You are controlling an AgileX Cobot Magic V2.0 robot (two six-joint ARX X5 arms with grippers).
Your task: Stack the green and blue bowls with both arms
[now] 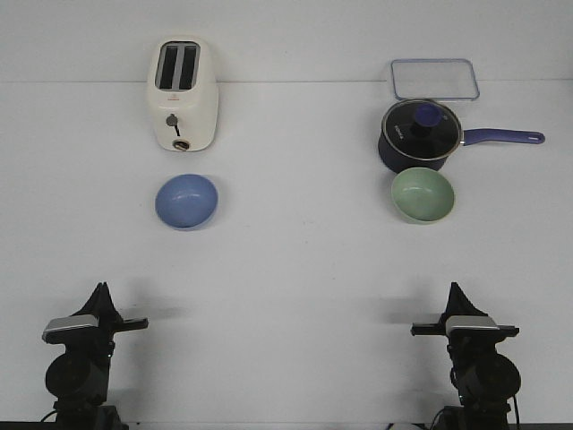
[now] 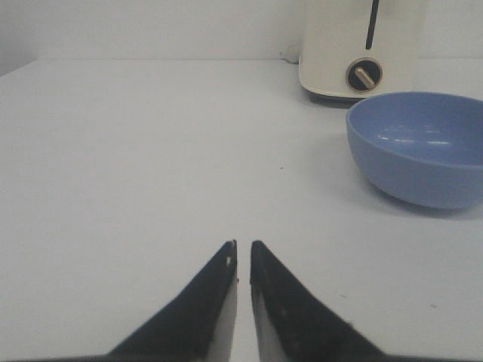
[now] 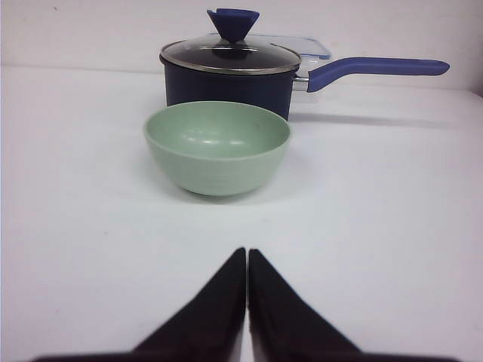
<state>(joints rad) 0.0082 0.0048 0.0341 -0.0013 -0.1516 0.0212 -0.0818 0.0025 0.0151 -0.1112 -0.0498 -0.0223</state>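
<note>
Both grippers (image 1: pixel 100 291) (image 1: pixel 455 289) closed, low, w/ bowls ahead.

Blue bowl (image 1: pixel 186 201): periwinkle, matte, upright and empty, left of frame centre on the table (image 1: pixel 295 260). Green bowl (image 1: pixel 423 194): pale sage, upright, empty, right of centre, well apart.

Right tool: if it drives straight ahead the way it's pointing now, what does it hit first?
Most likely the green bowl, dead ahead of the right tool; the saucepan sits right behind it. Bare table lies between.
</note>
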